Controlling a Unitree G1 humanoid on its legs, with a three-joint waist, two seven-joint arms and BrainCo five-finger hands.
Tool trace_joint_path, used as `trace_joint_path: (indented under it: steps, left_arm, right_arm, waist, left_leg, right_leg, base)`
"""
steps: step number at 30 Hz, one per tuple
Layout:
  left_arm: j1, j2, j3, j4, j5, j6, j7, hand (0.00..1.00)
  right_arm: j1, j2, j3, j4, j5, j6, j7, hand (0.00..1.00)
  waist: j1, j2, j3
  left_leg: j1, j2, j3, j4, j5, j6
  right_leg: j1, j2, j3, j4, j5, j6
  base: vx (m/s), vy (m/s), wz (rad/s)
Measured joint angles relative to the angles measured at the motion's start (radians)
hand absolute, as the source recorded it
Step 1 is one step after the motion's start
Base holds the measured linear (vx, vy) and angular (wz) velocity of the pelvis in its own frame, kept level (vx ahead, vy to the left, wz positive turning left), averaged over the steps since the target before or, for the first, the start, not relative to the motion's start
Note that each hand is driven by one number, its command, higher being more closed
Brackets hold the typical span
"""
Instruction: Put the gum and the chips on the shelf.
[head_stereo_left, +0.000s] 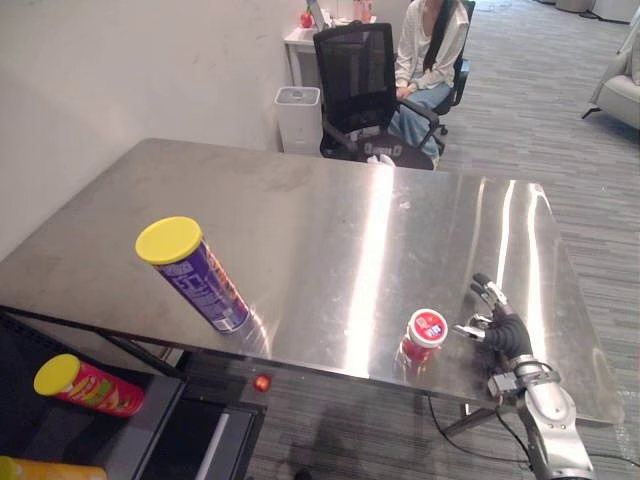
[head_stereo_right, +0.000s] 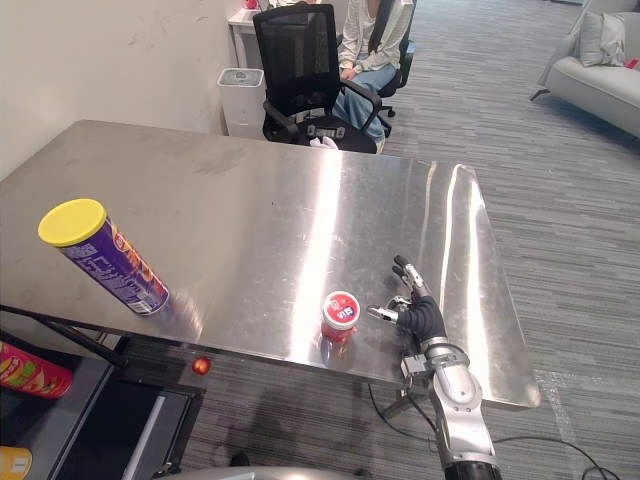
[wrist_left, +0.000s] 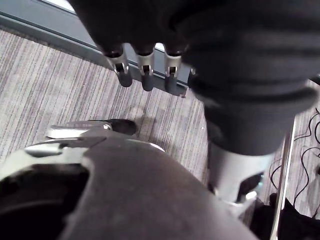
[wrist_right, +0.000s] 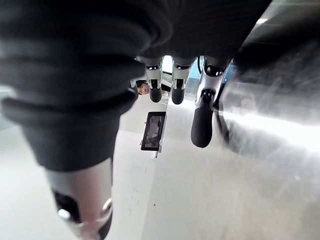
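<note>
A purple chips can (head_stereo_left: 196, 277) with a yellow lid stands on the steel table (head_stereo_left: 330, 220) near its front left edge, leaning in the view. The gum (head_stereo_left: 425, 335), a small red tub with a white lid, stands near the front edge further right. My right hand (head_stereo_left: 500, 328) hovers just right of the gum, fingers (wrist_right: 202, 122) straight and apart from it, holding nothing. My left hand (wrist_left: 146, 75) hangs low over the carpet, fingers relaxed and empty. The dark shelf (head_stereo_left: 140, 440) sits below the table's front left corner.
A red chips can (head_stereo_left: 86, 386) with a yellow lid stands on the shelf, with an orange item (head_stereo_left: 30, 468) below it. Beyond the table a person (head_stereo_left: 425, 50) sits behind a black office chair (head_stereo_left: 355, 85), next to a white bin (head_stereo_left: 298, 118). A sofa (head_stereo_right: 595, 60) stands at far right.
</note>
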Motion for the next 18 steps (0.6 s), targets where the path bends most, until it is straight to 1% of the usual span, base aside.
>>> trace_joint_path:
  steps: [7,14,18]
  left_arm:
    - [0.000,0.001,0.000,0.000,0.003,-0.001,-0.004,0.00]
    - [0.000,0.002,0.000,0.000,0.007,-0.001,-0.006,0.00]
    - [0.000,0.003,0.000,0.001,0.007,-0.002,-0.006,0.00]
  right_arm:
    - [0.082,-0.008,0.006,-0.100,0.004,0.007,0.076,0.00]
    - [0.136,-0.059,0.061,-0.168,0.021,0.011,0.139,0.00]
    - [0.143,-0.084,0.083,-0.189,0.020,0.009,0.142,0.00]
  waist:
    - [-0.001,-0.002,0.001]
    - [-0.002,-0.001,0.002]
    - [-0.004,0.000,0.008]
  left_leg:
    - [0.007,0.009,0.017,0.000,-0.004,-0.006]
    - [0.013,0.023,0.028,0.001,-0.010,-0.012]
    - [0.010,0.025,0.028,0.006,-0.009,-0.012]
  right_leg:
    - [-0.002,0.009,0.015,0.000,-0.001,-0.002]
    - [-0.008,0.022,0.027,0.006,-0.006,-0.009]
    - [-0.016,0.023,0.028,0.016,-0.009,-0.009]
  base:
    - [0.00,-0.012,-0.07]
    - [0.00,-0.007,-0.05]
    - [0.00,0.000,0.00]
